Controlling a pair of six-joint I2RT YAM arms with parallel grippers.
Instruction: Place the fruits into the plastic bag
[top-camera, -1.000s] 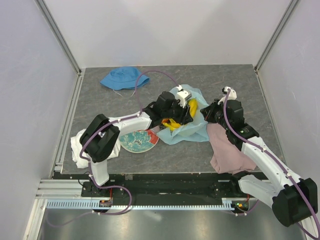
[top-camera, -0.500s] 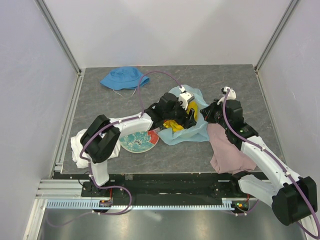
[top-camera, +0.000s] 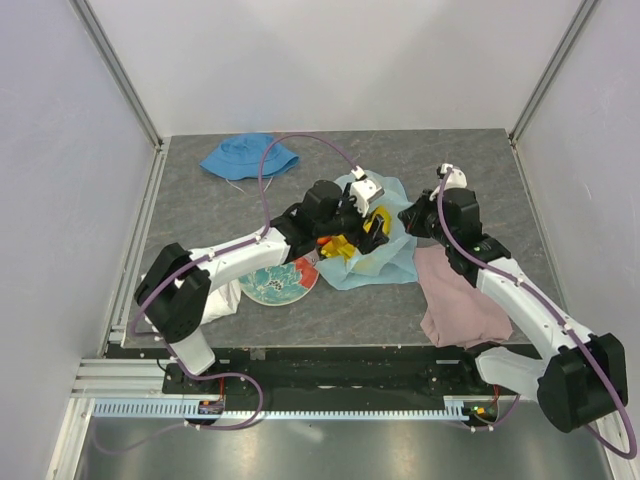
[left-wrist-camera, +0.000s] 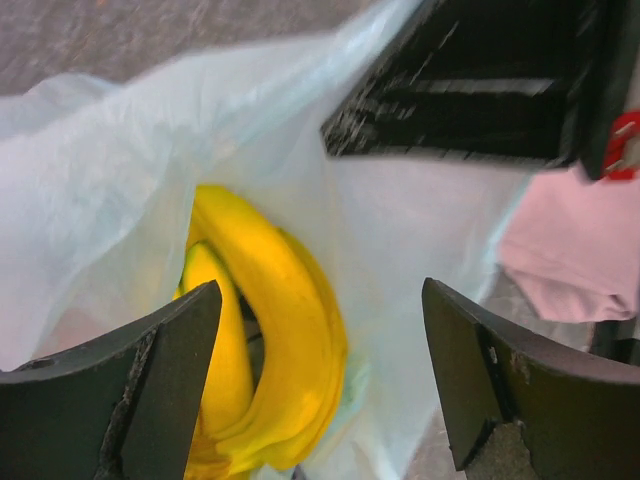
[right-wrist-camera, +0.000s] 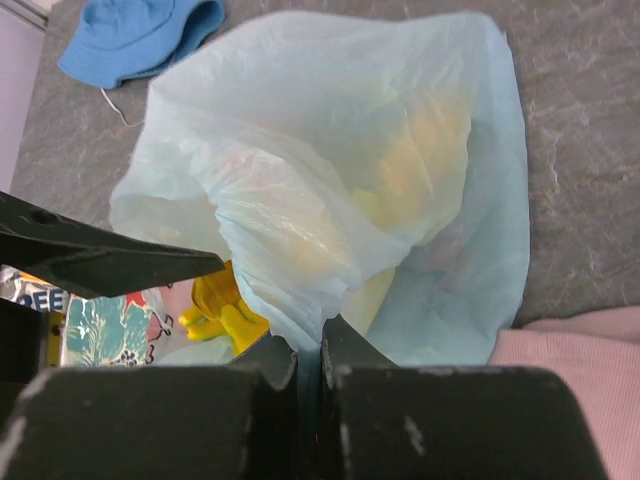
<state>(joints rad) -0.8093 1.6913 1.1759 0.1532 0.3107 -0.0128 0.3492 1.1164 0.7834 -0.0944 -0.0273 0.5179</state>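
The light-blue plastic bag (top-camera: 385, 262) lies crumpled at mid-table. Yellow bananas (top-camera: 347, 246) lie in its opening. In the left wrist view the bananas (left-wrist-camera: 270, 320) sit inside the bag (left-wrist-camera: 100, 200), right in front of my left gripper (left-wrist-camera: 320, 385), which is open and holds nothing. My left gripper (top-camera: 368, 225) hovers over the bag mouth. My right gripper (right-wrist-camera: 310, 350) is shut on a gathered fold of the bag (right-wrist-camera: 330, 150) and holds its right edge up (top-camera: 412, 215). Banana stems (right-wrist-camera: 225, 312) show below that fold. I cannot make out the small green fruits.
A teal floral plate (top-camera: 272, 283) lies left of the bag. A blue bucket hat (top-camera: 243, 156) lies at the back. A pink cloth (top-camera: 455, 300) lies under the right arm. A white cloth (top-camera: 155, 292) lies at the left edge.
My left arm has risen and its wrist has shifted slightly back over the bag. My right gripper has moved a little back and left with the bag edge in it.
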